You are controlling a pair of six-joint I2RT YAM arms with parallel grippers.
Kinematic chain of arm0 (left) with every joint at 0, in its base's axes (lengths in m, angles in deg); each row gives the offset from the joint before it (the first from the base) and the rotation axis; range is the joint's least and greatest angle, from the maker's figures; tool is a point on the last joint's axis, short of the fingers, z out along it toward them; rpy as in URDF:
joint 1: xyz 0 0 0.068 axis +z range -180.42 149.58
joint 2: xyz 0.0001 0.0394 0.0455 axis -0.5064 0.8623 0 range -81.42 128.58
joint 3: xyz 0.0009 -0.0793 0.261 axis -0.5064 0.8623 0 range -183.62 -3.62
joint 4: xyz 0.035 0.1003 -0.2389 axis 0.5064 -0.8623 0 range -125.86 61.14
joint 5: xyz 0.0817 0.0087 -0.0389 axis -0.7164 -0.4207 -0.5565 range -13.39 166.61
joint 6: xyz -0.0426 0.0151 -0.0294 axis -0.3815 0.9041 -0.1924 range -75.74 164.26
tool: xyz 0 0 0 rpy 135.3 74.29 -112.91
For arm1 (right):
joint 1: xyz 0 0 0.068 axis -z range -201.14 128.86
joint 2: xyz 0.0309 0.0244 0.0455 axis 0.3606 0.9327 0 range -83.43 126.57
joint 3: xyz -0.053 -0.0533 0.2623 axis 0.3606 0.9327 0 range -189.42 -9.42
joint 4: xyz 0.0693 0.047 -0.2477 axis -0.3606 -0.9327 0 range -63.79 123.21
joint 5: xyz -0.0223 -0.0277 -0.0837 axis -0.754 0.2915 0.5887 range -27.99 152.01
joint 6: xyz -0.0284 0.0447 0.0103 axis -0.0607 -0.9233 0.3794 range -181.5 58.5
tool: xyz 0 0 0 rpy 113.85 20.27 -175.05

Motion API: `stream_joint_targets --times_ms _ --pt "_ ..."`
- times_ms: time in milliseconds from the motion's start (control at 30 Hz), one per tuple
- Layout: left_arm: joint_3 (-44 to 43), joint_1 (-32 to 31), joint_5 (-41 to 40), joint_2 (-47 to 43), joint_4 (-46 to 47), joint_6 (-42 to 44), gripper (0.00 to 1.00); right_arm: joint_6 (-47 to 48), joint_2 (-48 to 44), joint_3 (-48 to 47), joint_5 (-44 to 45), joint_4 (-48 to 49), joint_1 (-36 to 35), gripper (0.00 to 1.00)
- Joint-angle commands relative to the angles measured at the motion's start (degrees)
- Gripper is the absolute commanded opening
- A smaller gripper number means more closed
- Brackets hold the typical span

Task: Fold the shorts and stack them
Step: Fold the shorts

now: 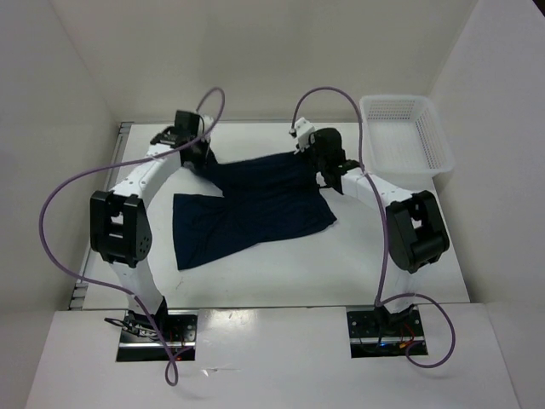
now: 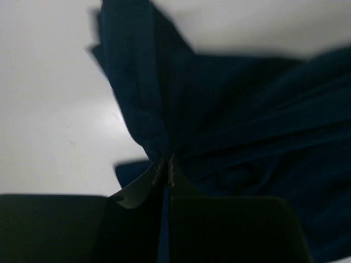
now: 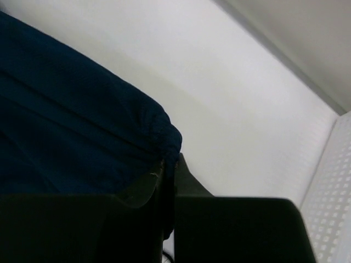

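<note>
Left gripper [image 2: 166, 161]: fingers pressed together on a bunched fold of the shorts [image 1: 255, 204], with dark cloth pinched between them. In the top view it sits at the garment's 11 o'clock corner.
Right gripper [image 3: 169, 161]: clamped on a gathered, puckered edge of the same garment, with fabric caught between the two fingers. It sits at the garment's 1 o'clock corner.
Shorts: dark navy, around the middle of the table [image 1: 383, 264]. The far edge runs between the two grippers. One broad panel lies flat toward 7 o'clock and another reaches toward 4 o'clock. Creases fan outward from the left pinch.
Held edge: it is raised off the surface.
Basket [image 1: 438, 145]: white mesh, at the table's 2 o'clock corner, apart from the shorts and near the right gripper.
Cables [image 1: 51, 213]: purple, one looping from each arm's base up to its wrist.
</note>
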Motion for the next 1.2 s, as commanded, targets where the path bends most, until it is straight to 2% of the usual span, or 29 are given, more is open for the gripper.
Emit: stream_joint_targets --times_ms 0,100,167,200,233,333,433,533,600,833,933,967,1033,1167 --pt "12.16 -0.30 -1.69 0.42 -1.18 0.38 0.08 4.85 -3.53 5.22 -0.34 -3.58 -3.80 0.00" --pt "16.66 -0.30 -1.69 -1.07 -2.83 0.38 0.10 5.56 -4.15 7.08 -1.56 -4.19 -4.44 0.00" --pt "19.65 -0.30 0.58 -2.82 -4.24 0.38 0.18 6.17 -4.68 8.56 -1.57 -4.19 -4.44 0.00" --pt "20.18 -0.30 1.81 -3.45 -6.25 0.38 0.28 6.78 -4.68 8.57 -1.57 -4.19 -4.44 0.00" --pt "20.18 0.22 3.31 -4.67 -7.58 0.38 0.45 8.18 -4.68 9.35 -1.57 -4.72 -4.44 0.00" --pt "19.14 2.33 10.77 -8.44 -8.99 0.38 0.61 9.25 -4.68 10.67 -1.04 -4.72 -4.44 0.00" --pt "12.73 5.14 14.56 -7.06 -8.47 0.38 0.62 9.25 -4.68 10.68 -1.65 -5.24 -4.44 0.00" --pt "6.75 7.87 13.61 -2.24 -6.28 0.38 0.62 9.25 -4.07 10.68 -2.26 -5.25 -4.44 0.00" --pt "3.25 7.87 10.72 2.67 -4.95 0.38 0.62 9.25 -4.06 10.68 -2.27 -5.25 -4.44 0.00" --pt "-8.88 6.48 13.43 14.12 -2.93 0.38 0.63 9.25 -2.30 9.01 -2.80 -5.25 -4.44 0.00" --pt "-11.62 3.32 12.82 16.67 -2.93 0.38 0.63 9.25 -1.17 9.01 -2.80 -5.25 -4.44 0.00" --pt "-12.15 2.52 11.59 17.63 -2.93 0.38 0.67 9.25 -1.16 9.01 -2.80 -5.25 -4.44 0.00" --pt "-12.69 1.11 7.13 18.69 -2.40 0.38 0.67 9.25 -1.16 9.01 -2.80 -5.25 -4.44 0.00" --pt "-13.21 1.10 8.86 21.69 -4.86 0.38 0.67 9.25 -1.16 9.01 -2.80 -5.25 -4.44 0.00"
